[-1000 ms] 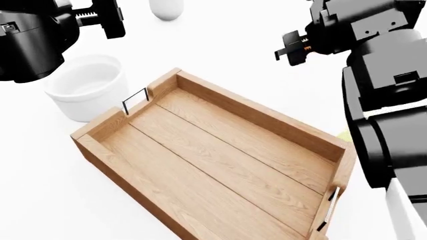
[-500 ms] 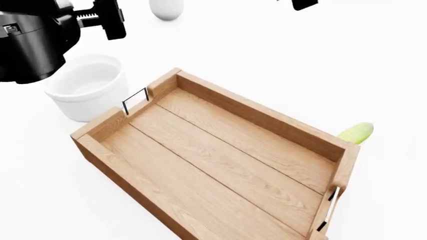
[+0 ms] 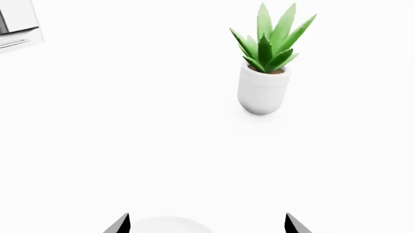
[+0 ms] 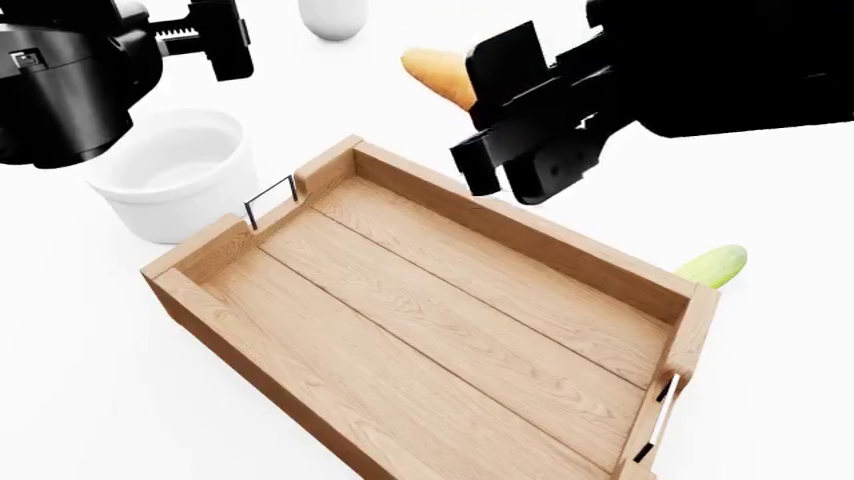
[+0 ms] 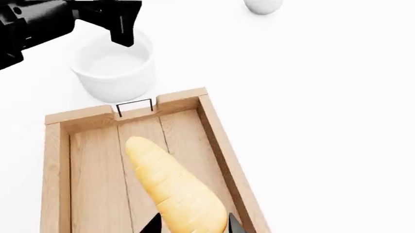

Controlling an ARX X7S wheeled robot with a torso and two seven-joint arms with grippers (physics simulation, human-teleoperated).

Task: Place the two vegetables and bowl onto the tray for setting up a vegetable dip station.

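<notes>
My right gripper (image 4: 514, 135) is clamped on the stubby orange ridged carrot (image 5: 176, 187), my two dark fingertips pressing its thick end from either side; the free end sticks out ahead of them. In my right wrist view the carrot hangs over the rectangular light-brown wooden tray (image 5: 219, 141), above its bare plank floor. From my head the carrot's pale orange end (image 4: 438, 75) pokes out behind my black arm, above the tray's far long wall (image 4: 534, 235).

My left gripper (image 3: 207, 224) hangs with its fingertips spread wide, holding nothing, over the rim of the deep plain white round bowl (image 4: 174, 175). That bowl sits on the white table (image 4: 80, 380) just beside the tray's short end with the thin wire handle (image 4: 268, 201).

The smooth light-green cucumber (image 4: 711, 266) lies on the table beyond the tray's other far corner, mostly hidden by the wall.

Farther off stands a spiky green plant in a rounded white pot (image 3: 263, 90).
</notes>
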